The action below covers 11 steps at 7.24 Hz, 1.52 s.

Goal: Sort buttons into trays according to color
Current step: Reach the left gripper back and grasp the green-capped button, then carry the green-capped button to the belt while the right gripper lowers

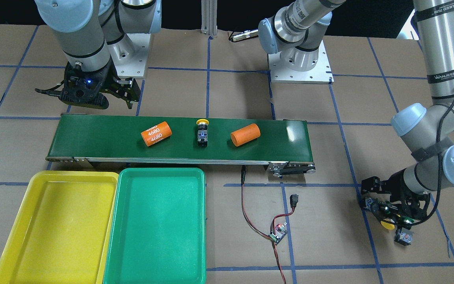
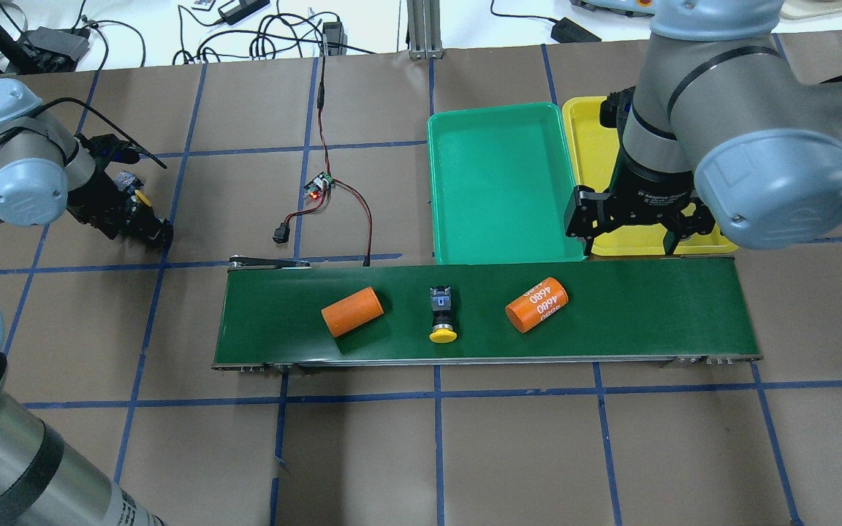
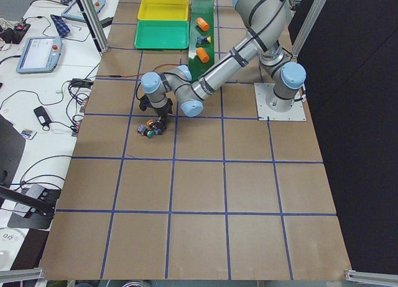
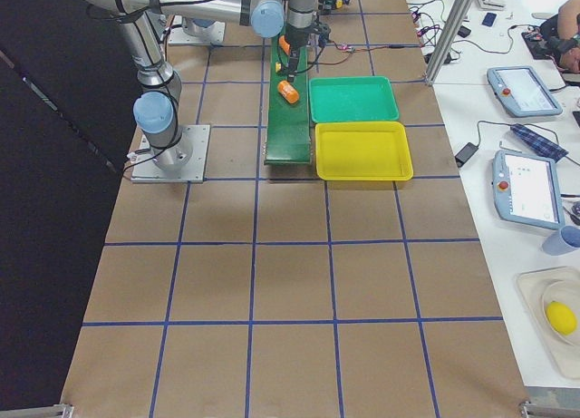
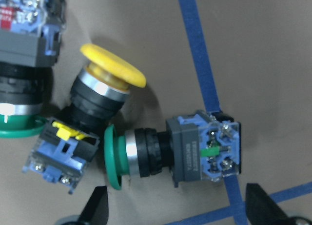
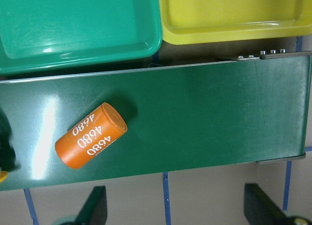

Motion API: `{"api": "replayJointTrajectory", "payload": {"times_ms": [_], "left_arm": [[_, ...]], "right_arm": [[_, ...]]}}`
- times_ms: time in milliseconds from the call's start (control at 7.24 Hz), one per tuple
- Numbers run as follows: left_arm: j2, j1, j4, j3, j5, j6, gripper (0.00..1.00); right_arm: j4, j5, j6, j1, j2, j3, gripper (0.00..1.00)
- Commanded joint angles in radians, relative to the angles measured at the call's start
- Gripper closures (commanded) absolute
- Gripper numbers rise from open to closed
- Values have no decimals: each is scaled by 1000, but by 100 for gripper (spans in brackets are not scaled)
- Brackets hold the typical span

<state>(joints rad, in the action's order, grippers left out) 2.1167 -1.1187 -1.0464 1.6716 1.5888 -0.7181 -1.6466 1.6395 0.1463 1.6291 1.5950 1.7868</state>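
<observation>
One yellow-capped button point(image 1: 202, 132) point(image 2: 441, 314) lies on its side mid-belt, between two orange cylinders. Three more buttons sit bunched on the paper off the belt's end: a yellow one point(image 5: 109, 73) point(image 1: 387, 224), a green one point(image 5: 161, 154) and another green one point(image 5: 19, 112). My left gripper point(image 5: 180, 210) point(image 1: 388, 211) hovers right over this bunch, open, holding nothing. The yellow tray point(image 1: 53, 228) point(image 2: 596, 146) and the teal-green tray point(image 1: 156, 225) point(image 2: 501, 190) lie side by side along the belt, both bare. My right gripper point(image 6: 178, 208) point(image 2: 633, 226) hangs open above the belt's end near the trays.
The dark-green conveyor belt point(image 1: 112, 138) carries an orange cylinder marked 4680 point(image 1: 156, 133) point(image 6: 91, 142) and a plain orange one point(image 1: 245, 134). A small circuit board point(image 1: 278, 232) with red and black wires lies on the paper between the belt and the left arm.
</observation>
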Motion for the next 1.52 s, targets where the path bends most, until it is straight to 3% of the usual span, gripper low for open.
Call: {"api": "replayJointTrajectory", "payload": {"times_ms": [0,829,967,1105,1243,1381], "left_arm": [[9,2,0,0,-56,9,0],[29,0,48,0,-67,11,0],[28,-1,49,0,-85,12,25],[16,-9,48,0,-87,14,71],[2,-9,48,0,-84,53,93],[-26,-13,31,10,-81,83,93]], "right_arm": [[-12,-1,-1,0,-1,-1,0],[-22,-21,38,5,-18,-6,0],[-68,-130,35,12,-18,-6,0],[-146,-160,33,34,-33,2,0],[-162,-153,42,88,-64,3,0],[-217,-145,48,141,-107,0,0]]}}
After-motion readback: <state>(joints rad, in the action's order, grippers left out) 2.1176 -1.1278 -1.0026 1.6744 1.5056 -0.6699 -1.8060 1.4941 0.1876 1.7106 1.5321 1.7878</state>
